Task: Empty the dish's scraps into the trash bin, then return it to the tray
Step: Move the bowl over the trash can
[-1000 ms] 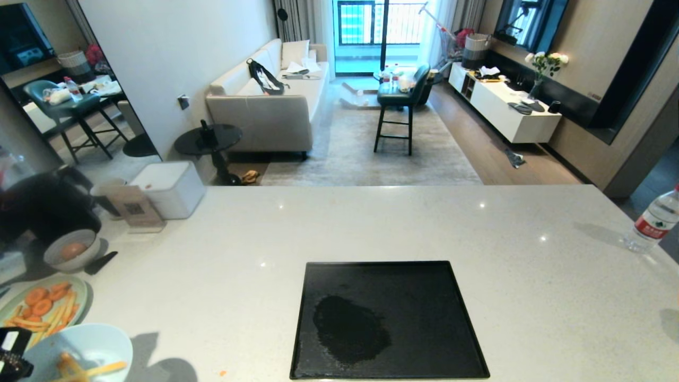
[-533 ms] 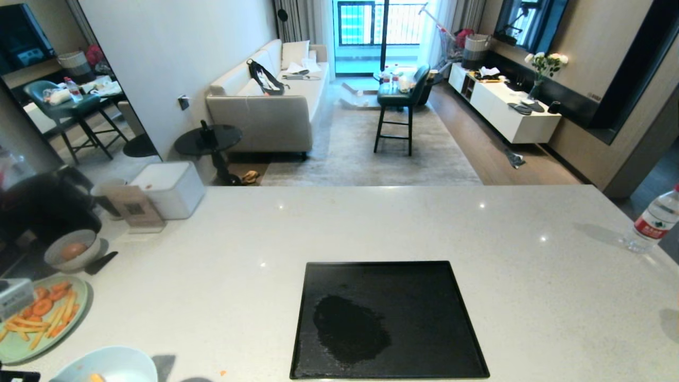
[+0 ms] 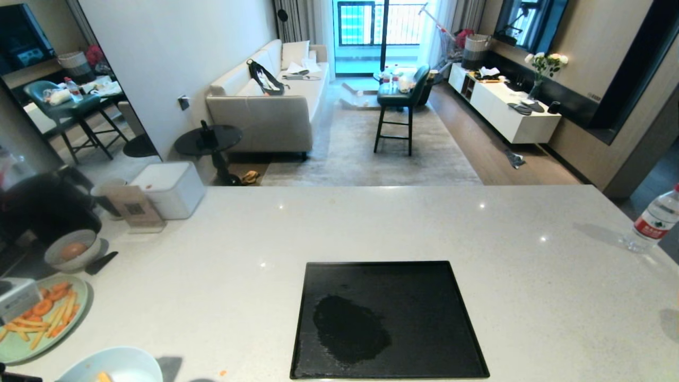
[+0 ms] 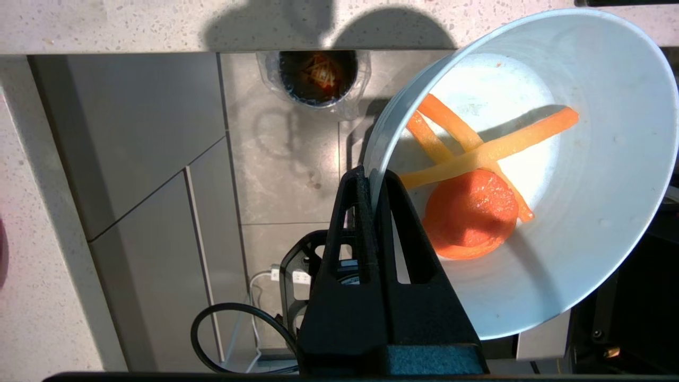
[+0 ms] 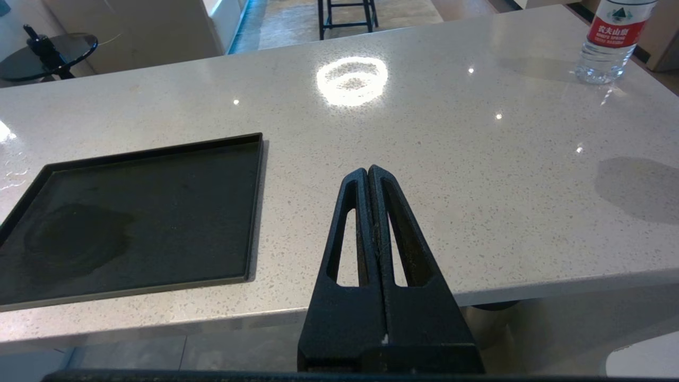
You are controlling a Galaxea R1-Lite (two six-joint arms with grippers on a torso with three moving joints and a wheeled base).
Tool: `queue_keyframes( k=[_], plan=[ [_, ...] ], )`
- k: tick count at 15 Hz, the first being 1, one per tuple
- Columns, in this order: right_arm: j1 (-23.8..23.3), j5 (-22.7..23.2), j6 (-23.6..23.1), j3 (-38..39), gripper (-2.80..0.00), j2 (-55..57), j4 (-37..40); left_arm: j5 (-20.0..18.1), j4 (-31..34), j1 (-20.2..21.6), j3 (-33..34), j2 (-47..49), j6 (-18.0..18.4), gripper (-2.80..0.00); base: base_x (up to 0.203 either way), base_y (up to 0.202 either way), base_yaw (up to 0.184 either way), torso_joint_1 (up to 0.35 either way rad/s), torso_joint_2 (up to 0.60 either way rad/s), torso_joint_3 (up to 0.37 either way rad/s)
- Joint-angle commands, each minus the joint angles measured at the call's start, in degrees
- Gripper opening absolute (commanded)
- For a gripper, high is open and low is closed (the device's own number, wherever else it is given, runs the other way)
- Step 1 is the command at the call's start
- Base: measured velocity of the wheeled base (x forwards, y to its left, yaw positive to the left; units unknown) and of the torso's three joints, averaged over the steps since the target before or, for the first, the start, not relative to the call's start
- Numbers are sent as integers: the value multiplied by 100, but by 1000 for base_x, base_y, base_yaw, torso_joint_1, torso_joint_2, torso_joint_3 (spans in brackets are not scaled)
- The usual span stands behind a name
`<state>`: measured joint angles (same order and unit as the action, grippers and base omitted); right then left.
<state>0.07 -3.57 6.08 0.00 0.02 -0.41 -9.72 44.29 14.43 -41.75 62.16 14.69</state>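
Note:
My left gripper (image 4: 373,178) is shut on the rim of the dish (image 4: 594,223), a pale-blue bowl held off the counter's near edge; its rim (image 3: 114,366) pokes into the head view at the bottom left. The scraps (image 4: 469,170), one orange carrot round and three pale-yellow sticks, lie inside it. Below on the floor stands the trash bin (image 4: 317,79), bag-lined, with orange bits in it. The black tray (image 3: 387,318) lies bare on the counter (image 3: 371,223). My right gripper (image 5: 367,172) hangs shut at the counter's front edge, right of the tray (image 5: 132,212).
A pale-green plate (image 3: 37,323) of carrot pieces and a grey bowl (image 3: 71,252) sit at the counter's left. A water bottle (image 3: 652,220) stands far right. Grey cabinet fronts (image 4: 143,143) and a black cable (image 4: 228,329) lie below the left gripper.
The dish has slid down and slightly right towards the bottom edge of the head view, off the counter's near side. The black gripper part at the bottom left has almost left the view.

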Motion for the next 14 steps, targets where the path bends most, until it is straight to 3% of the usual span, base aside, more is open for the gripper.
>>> queue_keyframes(
  k=[1,14],
  plan=[
    [1,6,-2,0,-280,-2,-2,-3,27,7,0,-81,8,-280,0,0,0,0,0,0],
    [1,-3,1,0,-280,-2,-2,-276,27,16,-17,-11,25,-280,0,0,0,0,0,0]
  ],
)
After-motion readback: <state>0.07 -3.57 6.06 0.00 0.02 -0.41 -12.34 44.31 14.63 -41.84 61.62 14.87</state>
